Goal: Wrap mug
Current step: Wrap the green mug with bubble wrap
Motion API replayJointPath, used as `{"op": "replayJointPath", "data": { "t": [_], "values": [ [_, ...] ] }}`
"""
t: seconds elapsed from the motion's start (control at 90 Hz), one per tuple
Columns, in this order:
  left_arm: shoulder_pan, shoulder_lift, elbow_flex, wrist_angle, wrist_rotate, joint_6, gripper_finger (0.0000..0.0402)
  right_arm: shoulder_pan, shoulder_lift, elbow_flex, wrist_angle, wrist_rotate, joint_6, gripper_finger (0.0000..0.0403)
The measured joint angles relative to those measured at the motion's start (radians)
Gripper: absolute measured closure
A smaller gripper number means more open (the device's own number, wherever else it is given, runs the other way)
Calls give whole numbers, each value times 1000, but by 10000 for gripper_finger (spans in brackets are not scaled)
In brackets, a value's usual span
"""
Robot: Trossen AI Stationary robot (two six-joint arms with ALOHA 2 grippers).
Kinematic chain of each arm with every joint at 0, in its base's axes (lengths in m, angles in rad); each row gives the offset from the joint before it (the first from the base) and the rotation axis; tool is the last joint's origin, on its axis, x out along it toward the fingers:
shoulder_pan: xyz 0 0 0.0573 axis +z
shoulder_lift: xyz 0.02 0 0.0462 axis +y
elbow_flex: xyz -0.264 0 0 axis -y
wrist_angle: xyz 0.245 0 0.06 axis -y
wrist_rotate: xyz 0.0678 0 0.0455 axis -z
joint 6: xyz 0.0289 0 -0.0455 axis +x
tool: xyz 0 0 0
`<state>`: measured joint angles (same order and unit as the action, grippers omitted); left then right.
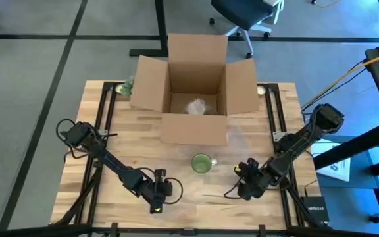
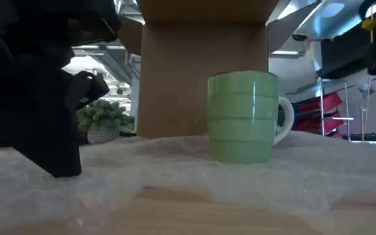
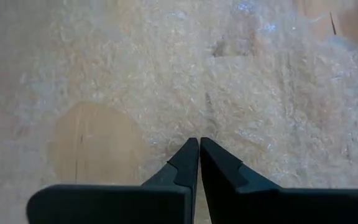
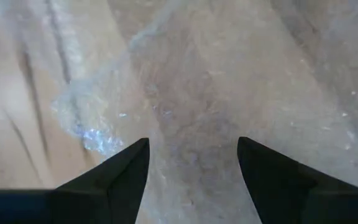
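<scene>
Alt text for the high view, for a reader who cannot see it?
A light green ceramic mug stands upright on a clear sheet of bubble wrap on the wooden table, before an open cardboard box. The left tool sits shut at its near left, the right tool open at its near right.

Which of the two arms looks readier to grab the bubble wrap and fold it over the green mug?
Probably the right. Its tool is open just above the bubble wrap, beside the mug. The left tool is shut and would have to open first.
</scene>
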<state>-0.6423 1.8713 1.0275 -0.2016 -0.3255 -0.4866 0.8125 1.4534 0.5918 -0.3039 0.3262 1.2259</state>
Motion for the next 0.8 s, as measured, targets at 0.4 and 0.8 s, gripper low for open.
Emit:
{"op": "replayJointPath", "data": {
  "t": [0.4,0.8],
  "values": [
    [-12,0,1,-10,-10,5,402,14,184,47,260,-1,-1,173],
    [-80,-20,3,-151,-29,-31,402,25,251,185,227,-176,-27,173]
  ]
}}
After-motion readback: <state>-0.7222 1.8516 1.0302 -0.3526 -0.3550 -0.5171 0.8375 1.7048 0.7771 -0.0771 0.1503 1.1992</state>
